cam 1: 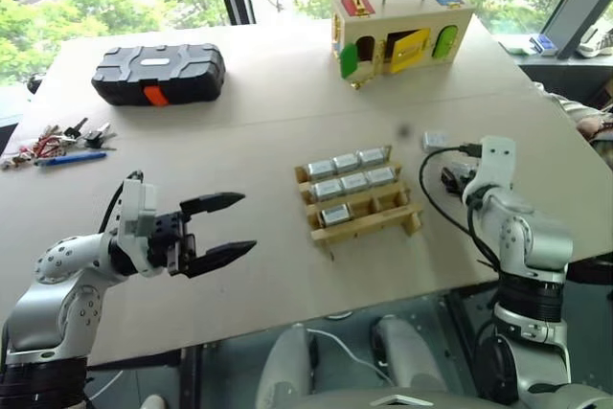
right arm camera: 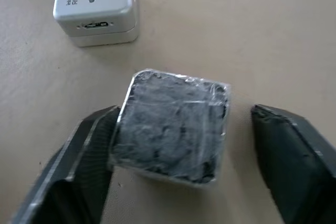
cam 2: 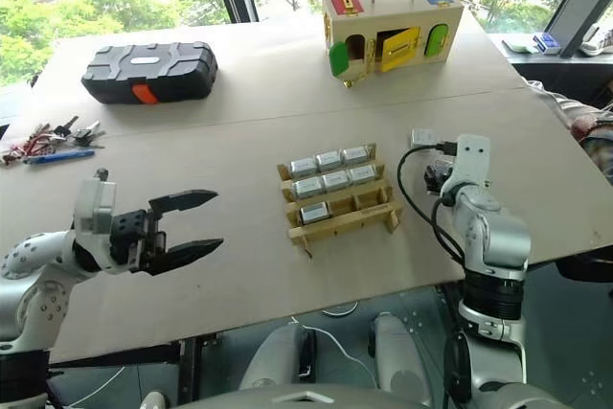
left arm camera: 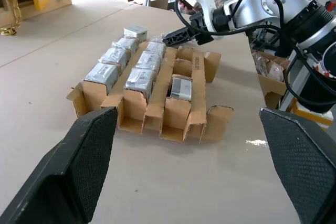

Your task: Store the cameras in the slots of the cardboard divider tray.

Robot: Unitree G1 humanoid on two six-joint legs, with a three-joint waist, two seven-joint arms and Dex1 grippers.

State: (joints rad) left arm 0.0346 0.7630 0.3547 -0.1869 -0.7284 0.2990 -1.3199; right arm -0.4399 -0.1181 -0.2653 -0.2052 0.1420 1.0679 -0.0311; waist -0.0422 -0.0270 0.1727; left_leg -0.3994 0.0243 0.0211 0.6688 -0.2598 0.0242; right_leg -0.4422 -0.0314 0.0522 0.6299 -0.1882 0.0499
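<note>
Two loose cameras (right arm camera: 170,127), seven slotted

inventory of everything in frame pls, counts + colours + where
cameras in tray: 7, silver-grey, three in the back row, three in the middle, one in the front row's left slot
loose cameras: 2, one dark-faced between the right gripper's fingers, one silver beyond it, both on the table right of the tray
divider tray: 1, tan cardboard, table centre
tool case: 1, black with orange latch, far left
wooden box: 1, coloured doors, far edge
keys: bunch, left edge, blue pen beside
table: 1, beige
left gripper: black, open, left of tray
right gripper: black, around the dark camera, one finger touching
</note>
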